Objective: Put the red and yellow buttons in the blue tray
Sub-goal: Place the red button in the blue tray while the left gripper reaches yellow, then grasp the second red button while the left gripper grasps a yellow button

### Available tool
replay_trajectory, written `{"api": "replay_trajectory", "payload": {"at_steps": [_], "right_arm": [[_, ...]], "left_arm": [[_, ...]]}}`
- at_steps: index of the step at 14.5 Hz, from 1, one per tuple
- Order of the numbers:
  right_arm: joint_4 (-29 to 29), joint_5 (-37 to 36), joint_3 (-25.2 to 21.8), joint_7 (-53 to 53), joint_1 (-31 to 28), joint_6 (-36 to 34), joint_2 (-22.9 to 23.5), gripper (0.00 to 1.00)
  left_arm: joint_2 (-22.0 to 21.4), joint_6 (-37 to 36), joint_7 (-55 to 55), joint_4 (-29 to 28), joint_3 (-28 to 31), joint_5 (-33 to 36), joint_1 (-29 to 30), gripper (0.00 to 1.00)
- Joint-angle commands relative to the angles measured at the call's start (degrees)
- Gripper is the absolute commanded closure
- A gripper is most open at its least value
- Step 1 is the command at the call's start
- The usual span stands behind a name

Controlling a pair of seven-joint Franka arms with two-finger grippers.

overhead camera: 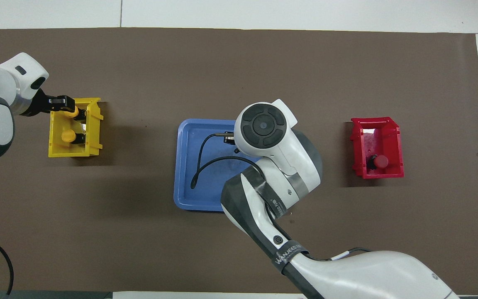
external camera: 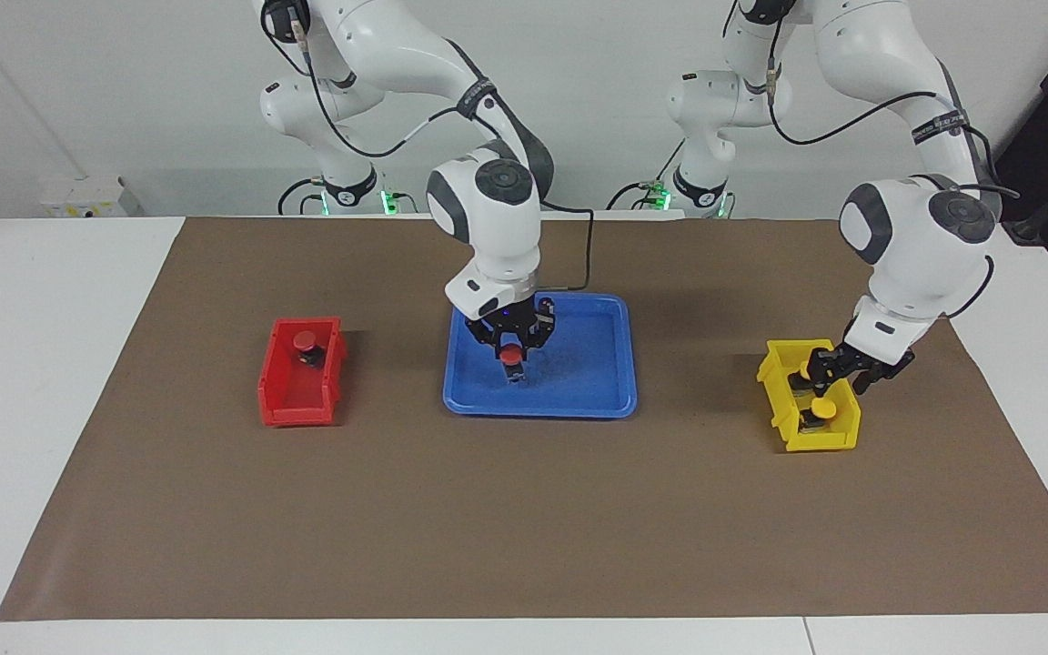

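Item: blue tray, flat, low-rimmed, at the middle of the brown mat that covers the tabletop. Over its interior hangs the right gripper, clenched on one red button by the cap end, the button's body pointing down just above the tray floor (contact with the floor cannot be told). A dark capless cylinder shows beside the gripper's links, toward the tray's edge nearest the robots; in the overhead view the arm covers this part of the tray. Item: red bin, toward the right arm's end of the mat, holding the other red button at its end nearest the robots. Item: yellow bin, toward the left arm's end, holding two yellow buttons: one free in the bin, the other under the left gripper, which is still above the bin; those fingers do not grip it yet.
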Motion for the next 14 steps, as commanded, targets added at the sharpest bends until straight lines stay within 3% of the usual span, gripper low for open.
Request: {"api": "replay_trajectory", "payload": {"at_steps": [1,3,4,5,6,8,10,12,14], "right_arm": [[2.0,-1.3,-0.2,2.4,0.6,0.9,1.9,0.75],[2.1,-1.4,-0.3,3.5,1.7,1.2,3.0,0.74],[1.9,-1.4,-0.3,3.5,1.7,1.4,3.2,0.67],[2.0,-1.4,-0.3,3.4,1.4,1.7,3.2,0.43],[2.7,-1.5,-0.3,3.2,1.2,1.3,3.3,0.31],[6.1,-1.9,-0.3,3.0,0.6,-1.2,3.8,0.24],[10.6,-2.4,-0.3,1.0,-2.2,-6.9,3.7,0.24],[8.5,-2.2,-0.3,-7.7,-6.6,-9.5,0.5,0.24],[-0.5,-2.2,-0.3,-14.5,-11.2,-9.8,-7.0,0.24]], "left_arm": [[1.5,3.2,-0.5,-0.4,-0.1,0.9,0.1,0.33],[2.1,3.7,-0.5,-0.4,-0.1,0.9,0.1,0.33],[2.4,3.9,-0.5,-0.4,-0.2,0.9,0.0,0.33],[2.9,4.0,-0.5,-0.4,-0.2,0.8,0.0,0.33],[3.1,4.2,-0.5,-0.4,-0.1,0.7,0.0,0.33],[3.4,4.5,-0.5,-0.6,-0.1,0.7,0.0,0.33],[3.4,4.7,-0.7,-1.0,-0.1,0.7,0.0,0.37],[3.3,4.4,-1.0,-1.1,-0.1,0.6,0.0,0.84],[3.3,4.2,-1.0,-1.2,-0.1,0.6,0.0,0.98]]}}
